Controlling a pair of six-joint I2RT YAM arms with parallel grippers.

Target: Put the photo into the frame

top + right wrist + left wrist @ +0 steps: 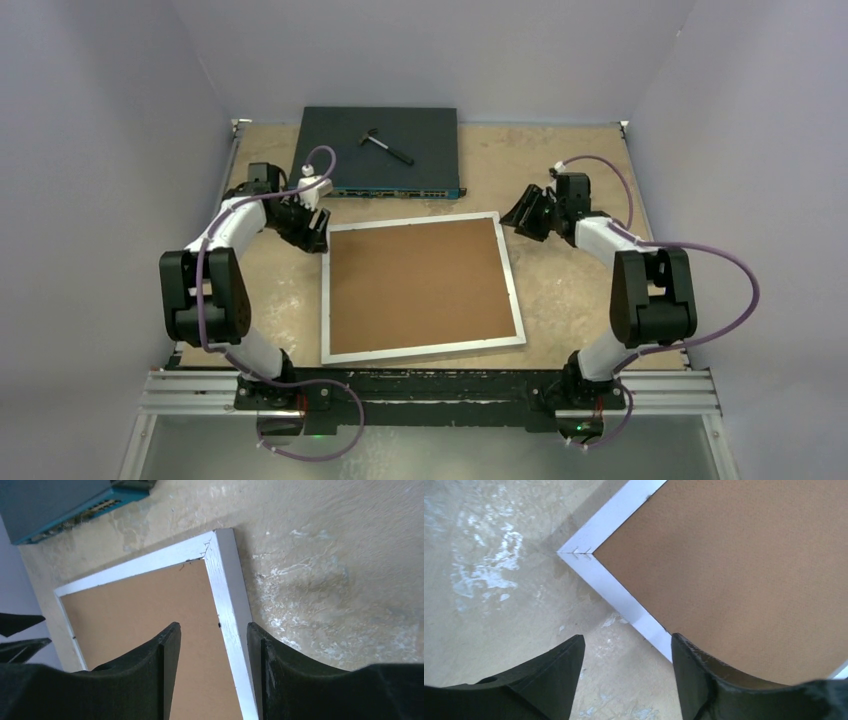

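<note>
A large rectangular picture frame with a thin white border point(229, 605) lies flat and back-up in the middle of the mottled beige surface point(580, 290), a plain brown backing board point(418, 285) filling its opening. Whether the photo lies under that board cannot be told. The jaws of the left arm point(238, 218) hang at the frame's far-left corner, parted about halfway and gripping nothing, one finger over the bare surface and the other over the frame's left edge. The jaws of the right arm point(600, 236) hang by the far-right corner, also parted and empty, with the white right rail showing between them. Beyond the frame sits a dark flat network switch box point(340, 135) with a small hammer-like tool point(386, 146) on top.
</note>
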